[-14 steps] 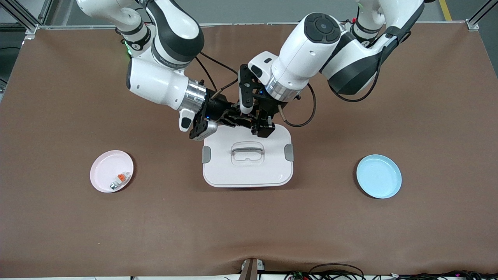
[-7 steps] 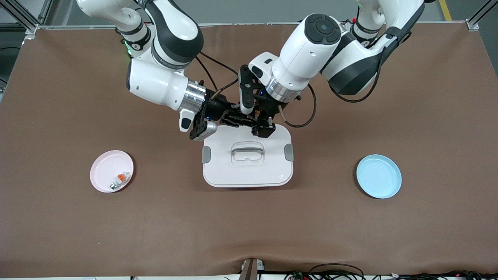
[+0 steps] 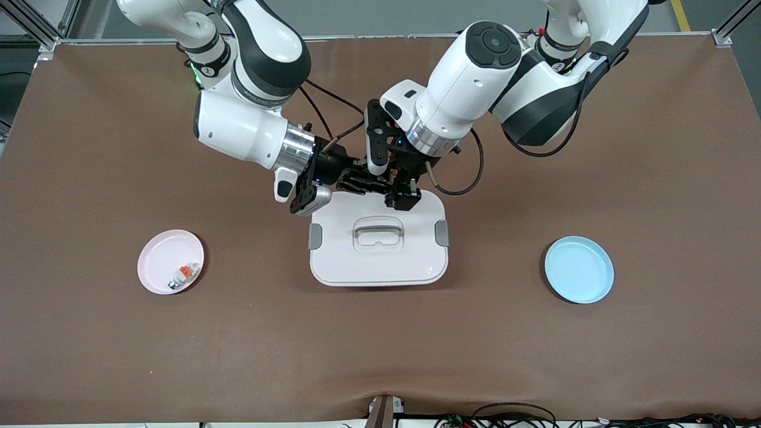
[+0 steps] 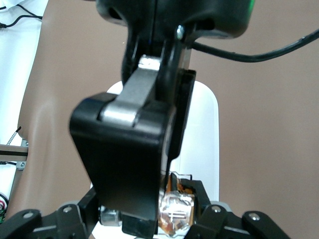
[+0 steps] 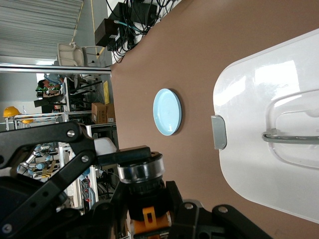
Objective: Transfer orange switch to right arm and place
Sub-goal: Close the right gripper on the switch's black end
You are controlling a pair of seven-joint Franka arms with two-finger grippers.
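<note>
Together, our two grippers met in the air over the edge of the white box lid [image 3: 378, 238] that lies nearest the robots' bases. Our right gripper [image 3: 364, 185] was closed on the orange switch [image 5: 146, 215]; in its wrist view we saw the black stub with orange marks clamped between the fingers [image 5: 175, 201], a round metal-rimmed end pointing away from the hand. Our left gripper [image 3: 397, 191] was closed too, and in its own wrist view an orange-tinted piece [image 4: 174, 209] sat at the tips of its fingers [image 4: 130, 164], probably the same switch, though the other gripper filled much of that view. From the front view we could not make the switch out, since both black hands overlapped there.

Below them the lid was flat on the brown table [image 3: 594, 148], its gray clips at each end and its handle in the middle. Toward the right arm's end of the table was a pink plate [image 3: 156, 268] holding a small white piece with an orange tab [image 3: 183, 274]. Toward the left arm's end, well apart from the lid, a blue plate [image 3: 579, 269] sat.
</note>
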